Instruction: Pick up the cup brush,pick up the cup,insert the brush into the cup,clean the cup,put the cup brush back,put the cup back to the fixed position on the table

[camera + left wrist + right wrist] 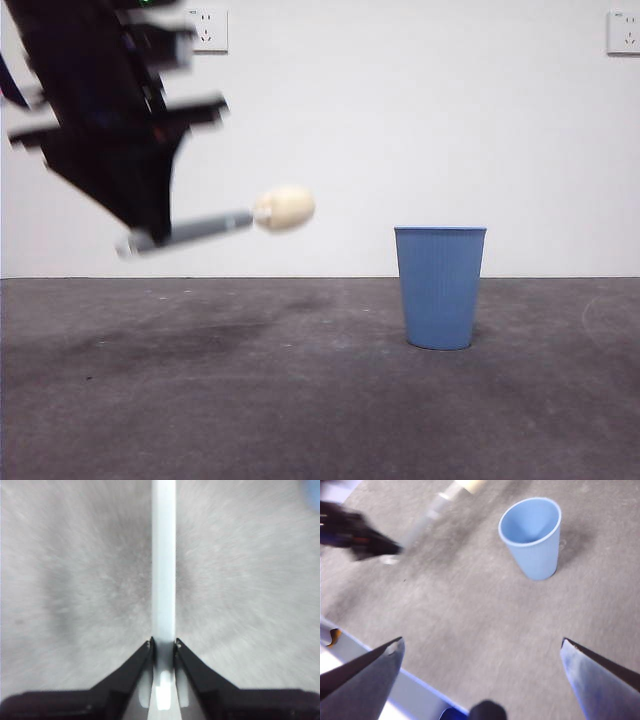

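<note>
My left gripper (150,232) is shut on the grey handle of the cup brush (205,227) and holds it in the air at the left. The cream sponge head (285,208) points right toward the cup. The handle (163,570) runs straight out between the jaws in the left wrist view. The blue ribbed cup (440,287) stands upright on the table (250,400), right of centre. In the right wrist view the cup (532,537) stands ahead of my open, empty right gripper (482,652), and the left gripper (360,535) with the brush (427,515) also shows.
White wall behind the table with a socket (207,29) at upper left and another (623,31) at upper right. A pale table edge (350,650) shows near the right gripper.
</note>
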You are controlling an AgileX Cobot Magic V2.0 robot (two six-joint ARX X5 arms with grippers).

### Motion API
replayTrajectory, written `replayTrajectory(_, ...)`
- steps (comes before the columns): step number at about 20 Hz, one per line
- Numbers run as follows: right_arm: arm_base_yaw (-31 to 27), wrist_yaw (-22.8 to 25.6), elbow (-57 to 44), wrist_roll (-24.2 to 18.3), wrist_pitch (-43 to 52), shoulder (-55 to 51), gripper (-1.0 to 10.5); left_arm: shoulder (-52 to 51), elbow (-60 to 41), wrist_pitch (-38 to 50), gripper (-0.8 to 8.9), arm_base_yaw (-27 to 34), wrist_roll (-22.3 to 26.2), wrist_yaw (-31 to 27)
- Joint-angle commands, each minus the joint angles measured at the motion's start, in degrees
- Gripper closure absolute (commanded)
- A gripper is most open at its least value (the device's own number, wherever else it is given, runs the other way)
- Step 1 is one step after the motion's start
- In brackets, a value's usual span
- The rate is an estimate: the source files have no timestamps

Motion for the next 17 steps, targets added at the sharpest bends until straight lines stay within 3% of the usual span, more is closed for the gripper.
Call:
replayTrajectory(1,1.8,0.1,-1.2,1.1,4.5,4.2,3.5,-6.2,-0.2,-2.1,8.22,0.1,1.6,0.2)
replayTrajectory(3,5.2,1.5,-3.7,2.7,10.8,8.2,3.5,-11.6,-0.2,-3.8,8.22,0.1,1.6,1.5)
replayTrajectory(10,16.3,16.6,-14.6,5.9,35.9,18.4,3.5,-23.1,-0.2,-10.9,8.22,0.1,2.0,1.5)
replayTrajectory(12,17.7,20.2,-15.8,6.2,40.6,21.6,3.5,-24.1,-0.2,-12.5,8.22,0.1,2.0,1.5)
replayTrajectory(17,17.7,23.1,-17.6,5.9,54.6,30.0,3.5,-24.8,-0.2,-15.0,8.22,0.1,2.6,1.5)
